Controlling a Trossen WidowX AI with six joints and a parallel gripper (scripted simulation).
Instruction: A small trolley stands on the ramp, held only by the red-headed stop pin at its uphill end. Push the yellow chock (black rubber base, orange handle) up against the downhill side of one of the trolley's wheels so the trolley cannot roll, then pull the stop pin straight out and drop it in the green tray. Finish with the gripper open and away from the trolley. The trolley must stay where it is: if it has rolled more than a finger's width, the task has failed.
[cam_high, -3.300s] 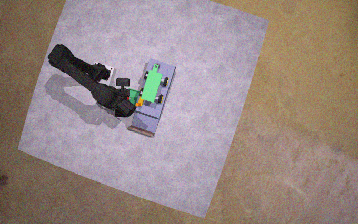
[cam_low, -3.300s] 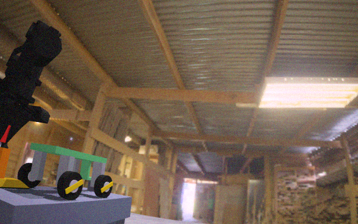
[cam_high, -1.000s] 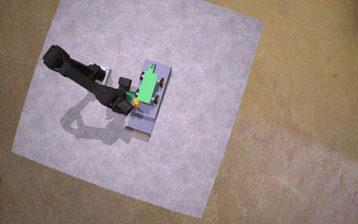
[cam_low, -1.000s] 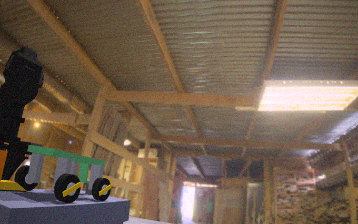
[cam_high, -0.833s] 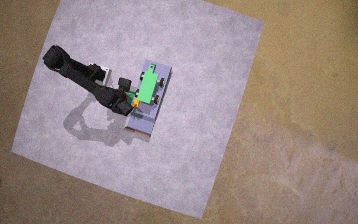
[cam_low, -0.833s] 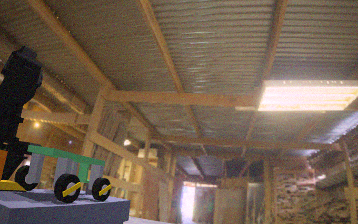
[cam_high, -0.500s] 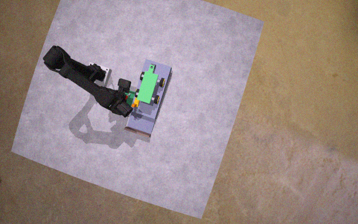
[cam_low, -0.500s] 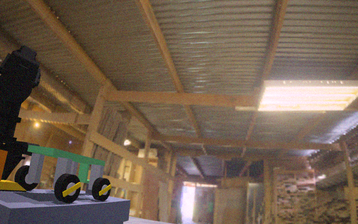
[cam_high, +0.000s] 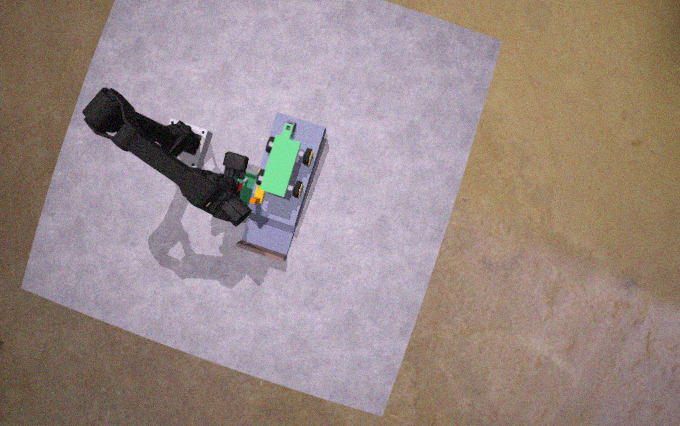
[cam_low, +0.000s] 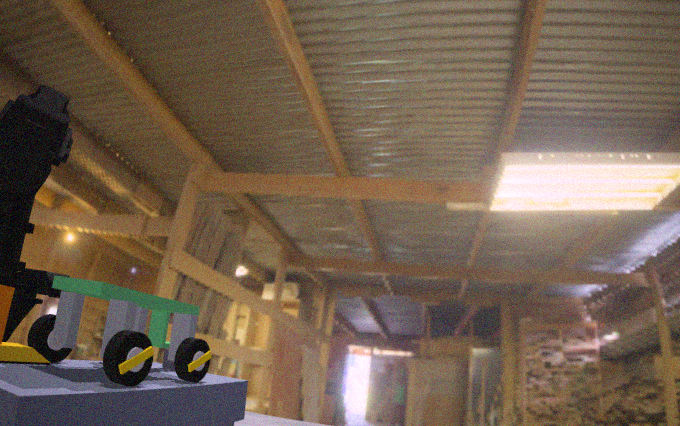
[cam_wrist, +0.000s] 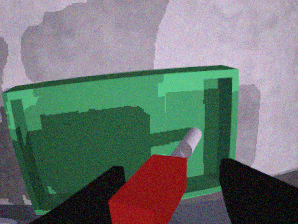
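Observation:
The green trolley (cam_high: 282, 168) (cam_low: 120, 295) stands on the blue-grey ramp (cam_high: 265, 238) (cam_low: 130, 405). The yellow chock (cam_high: 259, 193) (cam_low: 22, 352) with its orange handle (cam_high: 254, 200) (cam_low: 5, 308) sits at the downhill side of one wheel, seemingly touching it; its black base is not visible. The red-headed stop pin (cam_high: 240, 187) (cam_wrist: 150, 190) is out of the ramp and over the green tray (cam_high: 245, 194) (cam_wrist: 234, 120), pale shaft pointing into it. My gripper (cam_wrist: 172, 173) is open, fingers apart on both sides of the red head. Whether the pin rests in the tray is unclear.
The tray lies beside the ramp, between it and the arm's white base plate (cam_high: 204, 135). The black arm (cam_high: 165, 160) (cam_low: 20, 200) reaches over the ramp's near side. The trolley's hitch tongue (cam_high: 288, 131) points toward the ramp's uphill end.

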